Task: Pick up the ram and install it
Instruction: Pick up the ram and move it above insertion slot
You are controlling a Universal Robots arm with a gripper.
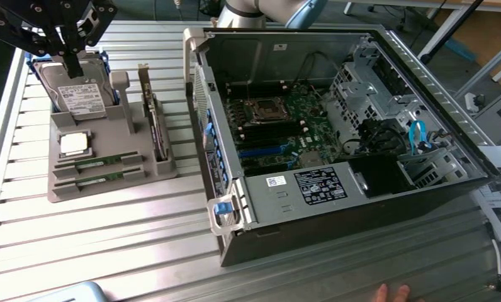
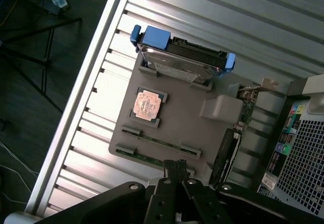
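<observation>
At the near edge of the slatted metal tabletop [image 1: 107, 239], a person's fingertips [image 1: 393, 292] rest just into sight. A pale blue object [image 1: 66, 293] sits at the near corner on the exterior view's left.

On the exterior view's right lies an open computer case [image 1: 259, 53], its motherboard [image 1: 292, 119] and empty processor socket [image 1: 267, 110] exposed. A blue cable [image 1: 416, 135] loops beside the drive cage.

To the exterior view's left of the case stands a grey holder [image 1: 120, 145]. Both ram sticks stand on edge in slots at its near end, the near ram stick [image 1: 91, 182] and the far ram stick [image 1: 96, 162] parallel and just apart. Neither is touched.

Behind them a processor chip [image 1: 74, 143] sits in a square recess. A dark expansion card [image 1: 154, 126] stands on edge along the side nearest the case. At the holder's far end a hard drive [image 1: 81, 94] leans upright in blue rails.

The black gripper [image 1: 72, 70] hangs high over the holder, well above the ram sticks. Its jaws are closed together and carry nothing. In the wrist view the gripper [image 2: 174, 167] looks down on the holder [image 2: 187, 123].
</observation>
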